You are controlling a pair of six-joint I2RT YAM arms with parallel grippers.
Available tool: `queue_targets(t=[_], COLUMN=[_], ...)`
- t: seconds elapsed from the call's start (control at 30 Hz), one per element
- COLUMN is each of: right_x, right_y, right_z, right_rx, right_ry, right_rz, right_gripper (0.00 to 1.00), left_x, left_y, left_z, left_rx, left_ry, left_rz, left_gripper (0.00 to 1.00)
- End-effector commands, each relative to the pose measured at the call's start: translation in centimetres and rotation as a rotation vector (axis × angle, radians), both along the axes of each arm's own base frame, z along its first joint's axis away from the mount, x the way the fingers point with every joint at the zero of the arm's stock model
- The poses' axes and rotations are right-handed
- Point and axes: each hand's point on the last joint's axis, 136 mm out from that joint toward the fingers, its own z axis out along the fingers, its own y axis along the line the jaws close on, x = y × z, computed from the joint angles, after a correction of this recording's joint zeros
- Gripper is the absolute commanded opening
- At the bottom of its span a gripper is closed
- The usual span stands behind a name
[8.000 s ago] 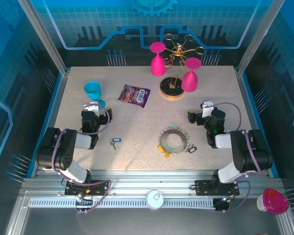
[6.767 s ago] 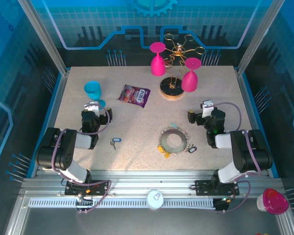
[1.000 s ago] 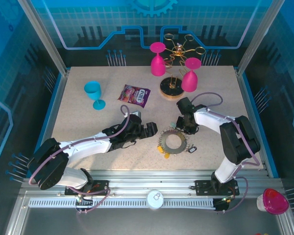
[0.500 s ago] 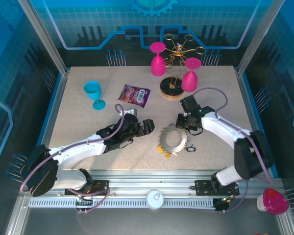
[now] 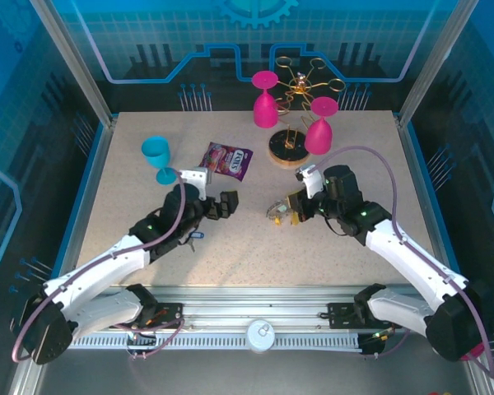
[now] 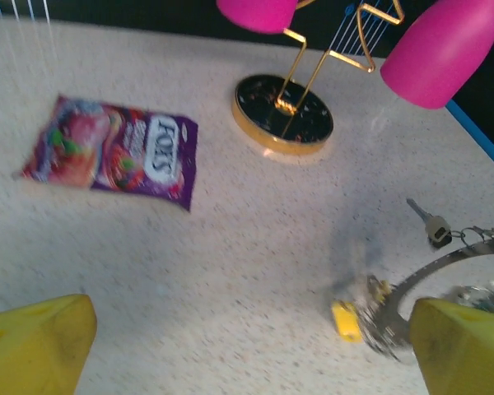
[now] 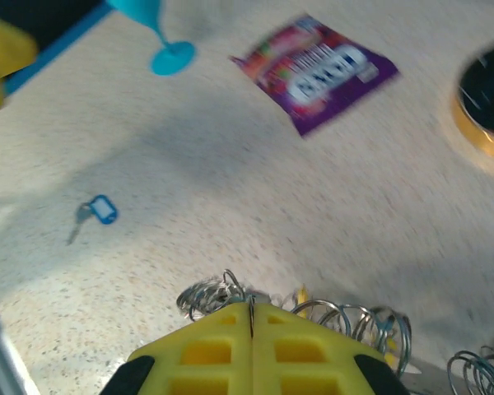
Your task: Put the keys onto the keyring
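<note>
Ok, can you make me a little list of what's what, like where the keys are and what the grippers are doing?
left gripper: open, holding nothing
right gripper: shut on the keyring
keyring: tilted, looks raised off the table
loose key: blue tag, lying flat on the table
also there: candy bag, blue goblet

Bright overhead light throws soft shadows on the table (image 5: pixel 255 255); wrist views motion-blurred, the keyring (image 6: pixel 428 276) smeared.
</note>
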Motion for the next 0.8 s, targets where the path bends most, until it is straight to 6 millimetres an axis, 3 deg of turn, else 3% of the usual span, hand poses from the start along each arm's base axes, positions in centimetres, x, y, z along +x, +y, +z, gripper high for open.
queue_targets(t=[0.0,0.17,0.4,0.67,0.77], right_x=[-1.5,-2.0,-3.4,-4.9,-5.2], right_y=[3.5,5.5,7.3,8.0,8.4], right_z=[4.1,4.8,5.7,5.4,5.3], right_rx=[0.081,0.106,0.174,0.177,0.169], right_ry=[-0.216,-0.253,-0.280,-0.319,-0.320], right_rz=[0.267,0.416,0.582,0.677,0.701], right_gripper=[0.00,0.00,0.00,0.00,0.00], left_x=[-0.8,-2.6,-5.3,-7.4,-8.2], left_y=[-1.3,-3.6,-6.9,-8.5,-8.8], left_z=[3.0,4.7,3.2,2.9,2.4], left_rx=[0.100,0.205,0.153,0.069,0.056], left_ry=[-0.189,-0.319,-0.336,-0.444,-0.446], left_rz=[-0.229,-0.497,-0.782,-0.930,-0.978], left_gripper=[0.92,0.76,0.51,0.32,0.29])
